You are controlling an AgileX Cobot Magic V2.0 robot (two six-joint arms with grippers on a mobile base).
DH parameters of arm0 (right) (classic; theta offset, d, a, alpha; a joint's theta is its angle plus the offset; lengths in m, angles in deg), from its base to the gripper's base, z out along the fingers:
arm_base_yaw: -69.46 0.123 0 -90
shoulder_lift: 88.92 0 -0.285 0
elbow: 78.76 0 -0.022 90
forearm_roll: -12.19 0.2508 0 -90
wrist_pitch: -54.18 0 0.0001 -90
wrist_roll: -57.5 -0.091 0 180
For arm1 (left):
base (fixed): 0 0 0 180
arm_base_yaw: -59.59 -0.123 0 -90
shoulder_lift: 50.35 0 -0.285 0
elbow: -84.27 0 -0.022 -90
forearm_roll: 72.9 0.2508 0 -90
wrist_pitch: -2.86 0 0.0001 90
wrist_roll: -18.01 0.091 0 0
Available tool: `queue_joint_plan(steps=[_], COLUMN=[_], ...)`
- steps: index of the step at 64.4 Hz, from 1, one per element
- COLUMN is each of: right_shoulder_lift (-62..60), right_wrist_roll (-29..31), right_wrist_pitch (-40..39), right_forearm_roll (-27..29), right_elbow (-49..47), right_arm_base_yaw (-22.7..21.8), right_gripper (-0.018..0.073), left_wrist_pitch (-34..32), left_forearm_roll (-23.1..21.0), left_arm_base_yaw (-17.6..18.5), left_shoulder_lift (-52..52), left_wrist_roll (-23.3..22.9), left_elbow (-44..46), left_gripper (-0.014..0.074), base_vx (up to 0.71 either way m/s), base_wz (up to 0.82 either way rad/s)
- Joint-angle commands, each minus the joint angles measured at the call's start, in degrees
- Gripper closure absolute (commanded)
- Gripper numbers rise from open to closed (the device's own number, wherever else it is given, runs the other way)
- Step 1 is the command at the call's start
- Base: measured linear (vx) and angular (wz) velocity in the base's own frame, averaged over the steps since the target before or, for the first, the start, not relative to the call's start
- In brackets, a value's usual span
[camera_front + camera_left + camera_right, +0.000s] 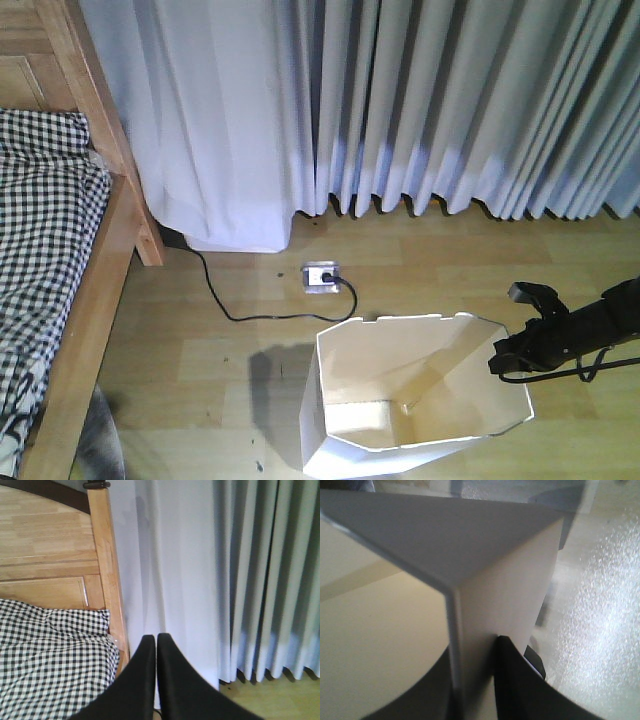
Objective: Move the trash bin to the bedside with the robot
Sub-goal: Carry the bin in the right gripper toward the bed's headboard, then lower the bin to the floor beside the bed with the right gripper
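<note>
Pale curtains (400,100) hang down to a wooden floor (200,350), and up off that floor, toward the right, hangs the white trash bin (410,400), upright, mouth open, nothing visible inside. The right gripper (505,352) has hold of it at the right-hand rim. In the right wrist view the thin wall sits pinched between the two black fingers (515,680), so the grasp looks made. Just behind the bin a floor socket (322,275) feeds a black cable (225,305) that runs back toward the curtain. The bed (95,290), with its checked bedding (40,230), is well apart on the left, bare floor between. The left gripper (153,641) is closed on nothing, pointing at the curtain. I judge the bin gripped but not delivered: it has yet to cross to the bed and be let go.
</note>
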Motion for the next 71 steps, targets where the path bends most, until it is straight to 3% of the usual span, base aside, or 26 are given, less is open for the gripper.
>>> queue_joint_plan(steps=[1, 71], right_shoulder_lift=[-4.36, -4.36], right_wrist_roll=[-0.17, -0.17], right_wrist_pitch=[13.03, 12.92], right_forearm_roll=[2.47, 2.47], right_elbow=[-0.36, -0.36], right_arm_base_yaw=[-0.24, -0.24], right_gripper=[0.0564, 0.0564], left_wrist_pitch=[-4.12, -4.12], left_forearm_roll=[-0.26, -0.26], left_arm_base_yaw=[0.00, 0.00], left_shoulder_lift=[0.31, 0.31], left_wrist_roll=[-0.25, -0.25], left_elbow=[1.19, 1.19], left_gripper=[0.0603, 0.0603], base_vx=[0.24, 0.17], base_wz=[0.09, 0.04])
